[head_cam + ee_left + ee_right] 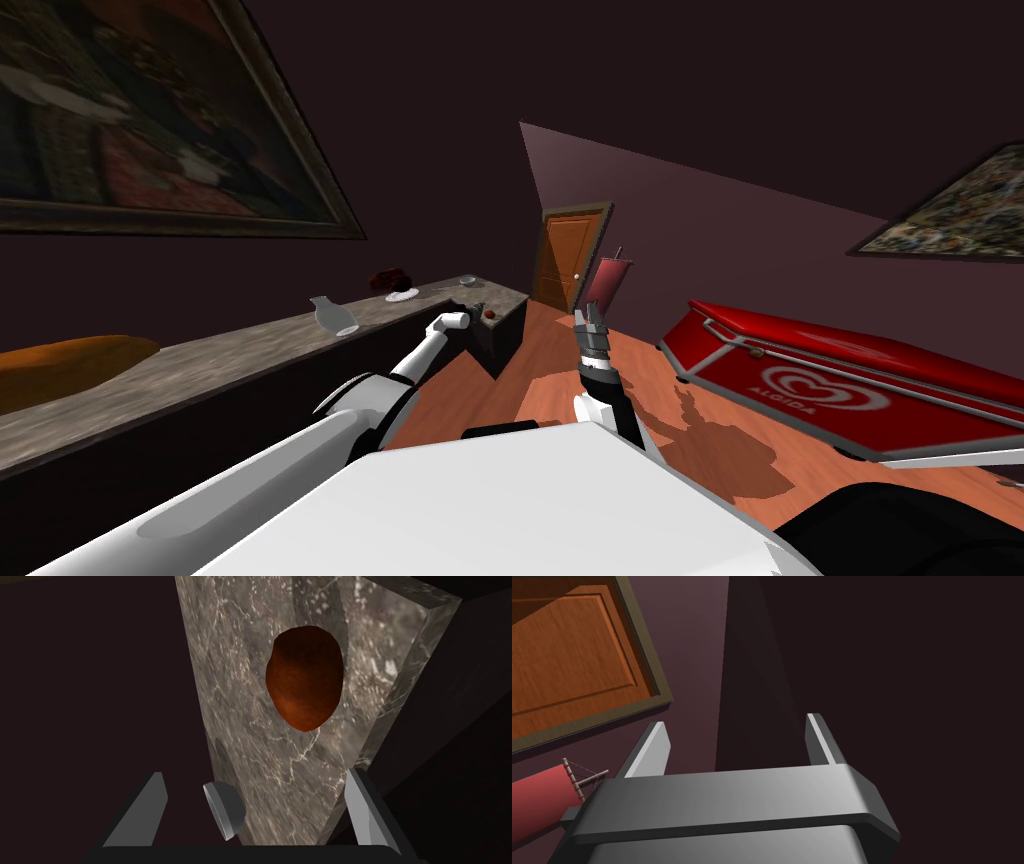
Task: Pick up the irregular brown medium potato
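At the end of the marble tabletop [225,676] lies the reddish-brown potato [305,678]. It sits ahead of the left hand [255,776], whose fingers are spread wide and apart from it. Close to one finger sits a small grey rounded thing [225,816]. Beside the tabletop, the right hand [735,722] is raised over the floor, fingers spread.

Reddish-brown potato [305,678]; grey, white-veined counter [240,676]; red chest [900,370]; orange door [565,262].
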